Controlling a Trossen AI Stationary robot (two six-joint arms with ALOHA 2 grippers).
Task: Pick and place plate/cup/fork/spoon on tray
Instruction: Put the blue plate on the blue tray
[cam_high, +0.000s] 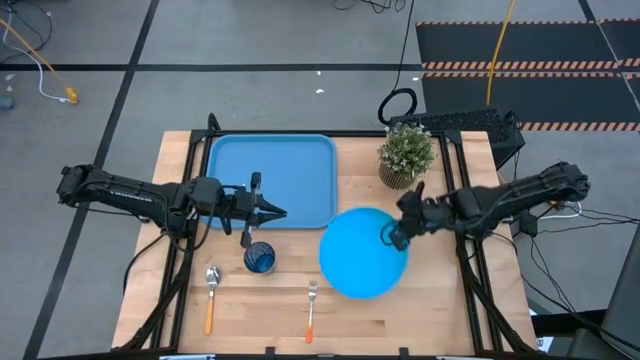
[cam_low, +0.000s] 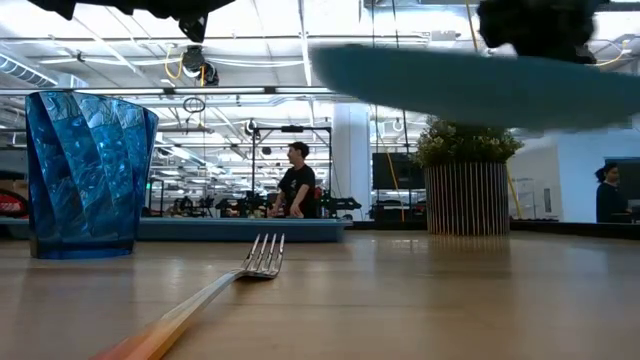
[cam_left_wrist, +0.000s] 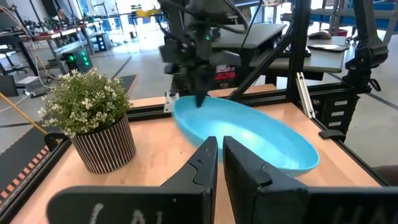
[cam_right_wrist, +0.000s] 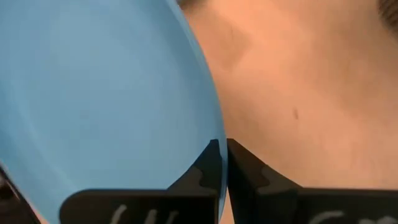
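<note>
- High view: the right end effector (cam_high: 397, 236) is clamped on the right-hand rim of the plate (cam_high: 360, 252), which sits over the bench (cam_high: 440, 300) just right of the tray (cam_high: 272, 170); the fingertips themselves are too small to make out. The left end effector (cam_high: 275, 212), its fingers nearly together and holding nothing, hangs over the tray's near edge. The cup (cam_high: 260, 259) stands just in front of the tray, with the spoon (cam_high: 211, 293) to its left and the fork (cam_high: 311, 308) in front of the plate. A potted plant (cam_high: 406, 154) stands behind the plate.
- Low view: the plate (cam_low: 470, 85) shows as a blurred band lifted clear of the bench, its right end cut off, and the gripping arm above it is a dark blur. The cup (cam_low: 88, 172) is upright, and the fork (cam_low: 235, 280) points its tines away, its handle cropped.
- Left wrist view: the plate (cam_left_wrist: 249, 134) is tilted, held at its far rim.
- Right wrist view: the dark fingers (cam_right_wrist: 208, 165) meet at the plate's (cam_right_wrist: 106, 106) edge, the plate filling much of the left half of the frame.
</note>
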